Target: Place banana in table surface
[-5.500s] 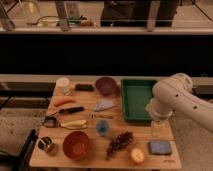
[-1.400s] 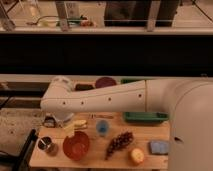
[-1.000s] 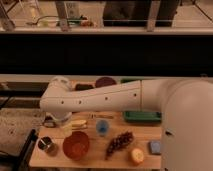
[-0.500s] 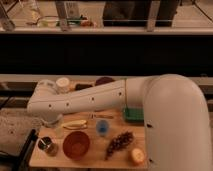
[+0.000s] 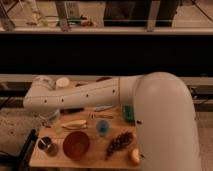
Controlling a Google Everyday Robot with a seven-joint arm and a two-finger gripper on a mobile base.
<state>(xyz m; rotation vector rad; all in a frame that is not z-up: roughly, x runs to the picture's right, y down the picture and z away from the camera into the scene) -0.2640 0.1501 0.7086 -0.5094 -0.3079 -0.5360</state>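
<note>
Claw at the arm's far end, its state impossible to tell, just beside the banana, which lies on the wooden surface behind the orange bowl. Placement has yet to begin; next move calls for a clean grasp.

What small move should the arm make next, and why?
Probably ease the gripper sideways over the banana and lower. The banana lies flat on the table surface just behind the orange bowl, and the gripper hangs beside its end, not over it.
</note>
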